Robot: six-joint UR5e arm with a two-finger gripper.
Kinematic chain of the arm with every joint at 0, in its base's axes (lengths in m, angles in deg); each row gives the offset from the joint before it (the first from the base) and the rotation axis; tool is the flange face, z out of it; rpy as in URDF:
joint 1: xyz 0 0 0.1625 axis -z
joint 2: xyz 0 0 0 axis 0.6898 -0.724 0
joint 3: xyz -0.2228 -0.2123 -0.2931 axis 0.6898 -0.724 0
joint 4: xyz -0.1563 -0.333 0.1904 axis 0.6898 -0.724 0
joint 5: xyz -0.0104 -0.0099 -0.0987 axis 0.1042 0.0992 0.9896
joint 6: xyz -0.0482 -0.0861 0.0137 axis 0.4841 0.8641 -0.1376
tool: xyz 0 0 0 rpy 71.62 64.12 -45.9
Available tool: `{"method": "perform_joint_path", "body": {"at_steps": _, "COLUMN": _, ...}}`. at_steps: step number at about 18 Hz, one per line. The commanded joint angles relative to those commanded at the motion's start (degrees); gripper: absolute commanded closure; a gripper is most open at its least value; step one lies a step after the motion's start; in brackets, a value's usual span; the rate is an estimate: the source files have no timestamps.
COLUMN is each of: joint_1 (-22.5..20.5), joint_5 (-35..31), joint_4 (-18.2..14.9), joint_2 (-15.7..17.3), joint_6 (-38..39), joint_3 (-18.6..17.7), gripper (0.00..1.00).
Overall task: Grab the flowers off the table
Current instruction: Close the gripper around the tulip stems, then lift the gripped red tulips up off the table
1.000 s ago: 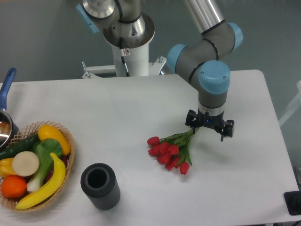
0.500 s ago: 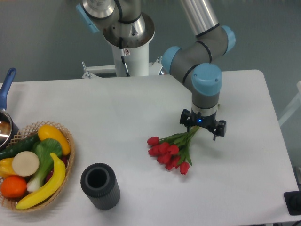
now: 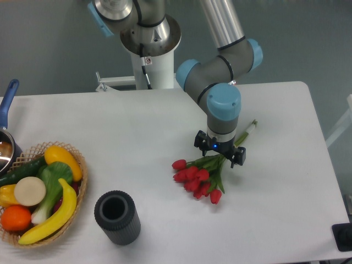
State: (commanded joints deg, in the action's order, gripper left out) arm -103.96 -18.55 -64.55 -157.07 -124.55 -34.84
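Note:
The flowers (image 3: 196,177), a bunch of red tulip buds with green stems, lie on the white table (image 3: 137,137) right of centre. Their buds point down-left, and the stem ends (image 3: 250,127) stick out up-right. My gripper (image 3: 220,154) points straight down over the stems, just above the buds. Its two fingers stand apart on either side of the stems, so it is open. The stretch of stems directly under the gripper is hidden, and I cannot tell whether the fingers touch them.
A wicker basket (image 3: 80,181) of fruit and vegetables sits at the left front. Beside it stands a dark ribbed cylinder (image 3: 116,216). A pot with a blue handle (image 3: 7,99) is at the left edge. The robot's base (image 3: 151,49) is at the back.
The gripper has moved left and slightly down along the stems, from their far end toward the buds. The stem ends now show behind it. The flowers have not moved.

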Motion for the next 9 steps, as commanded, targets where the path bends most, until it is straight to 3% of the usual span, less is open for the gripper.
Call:
{"method": "perform_joint_path", "body": {"at_steps": 3, "joint_1": 0.0, "joint_5": -0.1, "joint_4": 0.2, "joint_2": -2.6, "joint_6": 0.3, "joint_3": 1.8, "gripper": 0.0}}
{"method": "perform_joint_path", "body": {"at_steps": 7, "joint_1": 1.1, "joint_5": 0.0, "joint_4": 0.0, "joint_2": -2.9, "joint_6": 0.4, "joint_3": 2.3, "gripper": 0.0}}
{"method": "perform_joint_path", "body": {"at_steps": 8, "joint_1": 1.1, "joint_5": 0.0, "joint_4": 0.0, "joint_2": -3.3, "joint_6": 0.5, "joint_3": 2.3, "gripper": 0.12}}
{"method": "perform_joint_path", "body": {"at_steps": 9, "joint_1": 1.1, "joint_5": 0.1, "joint_4": 0.0, "joint_2": -3.3, "joint_6": 0.7, "joint_3": 2.4, "gripper": 0.46}}
